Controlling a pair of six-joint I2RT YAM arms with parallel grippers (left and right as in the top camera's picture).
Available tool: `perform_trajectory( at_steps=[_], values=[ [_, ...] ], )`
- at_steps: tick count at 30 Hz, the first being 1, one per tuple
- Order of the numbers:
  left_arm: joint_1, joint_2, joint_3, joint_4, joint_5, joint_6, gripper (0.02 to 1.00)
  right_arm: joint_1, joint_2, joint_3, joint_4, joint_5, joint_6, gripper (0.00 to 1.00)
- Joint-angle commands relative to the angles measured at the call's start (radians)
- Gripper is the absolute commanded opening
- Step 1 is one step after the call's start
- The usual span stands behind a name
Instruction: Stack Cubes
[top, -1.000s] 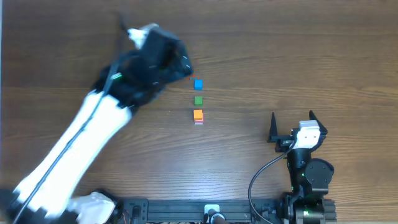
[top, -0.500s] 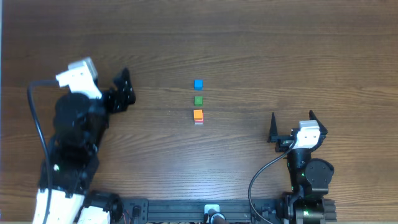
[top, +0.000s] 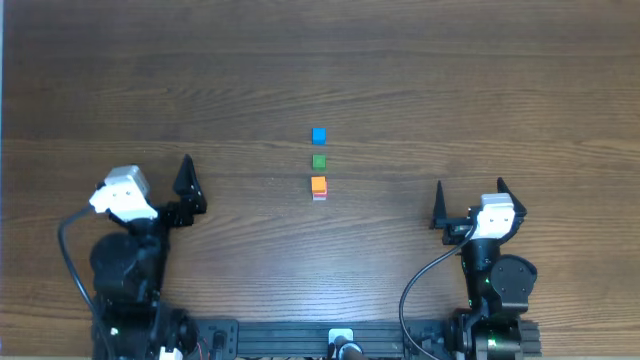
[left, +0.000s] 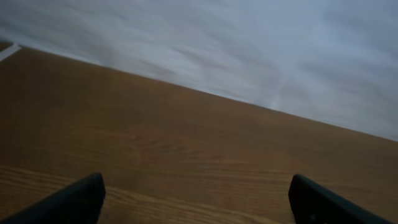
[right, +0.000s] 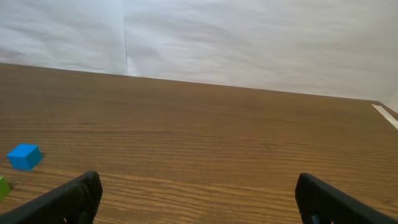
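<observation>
Here, the left gripper (top: 192, 186) stood wide open and empty toward the table's (top: 480, 60) left edge. Mid-table, the blue cube (top: 318, 135), green cube (top: 318, 161) and orange cube (top: 318, 184), apparently atop a pink cube (top: 319, 197), lined up toward the far edge. The right gripper (top: 469, 192), likewise agape and empty, lay slightly nearer the robot's base.

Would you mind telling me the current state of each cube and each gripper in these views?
blue cube: single, not stacked.
green cube: single, not stacked.
orange cube: stacked on top of a pinkish cube.
pinkish cube: under the orange cube, just its edge visible.
left gripper: jaws open, empty.
right gripper: jaws open, empty.
</observation>
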Motion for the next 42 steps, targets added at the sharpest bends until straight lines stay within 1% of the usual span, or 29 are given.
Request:
perform_trajectory(
  at_steps=[1,8,11,15,19,22,25,36,42],
  values=[
    [0.006,-0.1,-0.086,0.032,0.03,0.038,0.939,0.005,-0.01,-0.005,-0.004,0.009,-0.005,0.991],
    [0.006,-0.216,-0.194,0.099,0.035,0.047,0.967,0.005,-0.01,-0.005,-0.004,0.009,-0.005,0.991],
    [0.006,-0.254,-0.225,0.102,0.037,0.047,0.998,0.005,-0.01,-0.005,-0.004,0.009,-0.005,0.993],
    [0.006,-0.296,-0.262,0.088,0.037,0.047,0.998,0.005,-0.01,-0.005,-0.004,0.009,-0.005,0.991],
    [0.006,-0.297,-0.262,0.03,0.037,0.047,0.998,0.005,-0.01,-0.005,-0.004,0.009,-0.005,0.991],
    [0.006,-0.297,-0.262,0.031,0.042,0.042,0.998,0.005,-0.01,-0.005,-0.004,0.009,-0.005,0.991],
    [0.006,-0.297,-0.262,0.029,0.092,0.013,0.998,0.005,-0.01,-0.005,-0.004,0.009,-0.005,0.993],
    [0.006,-0.297,-0.262,0.031,0.092,0.013,0.998,0.005,-0.01,-0.005,-0.004,0.009,-0.005,0.993],
    [-0.016,-0.229,-0.262,0.03,0.092,0.013,0.996,0.005,-0.01,-0.005,-0.004,0.009,-0.005,0.993]
  ],
)
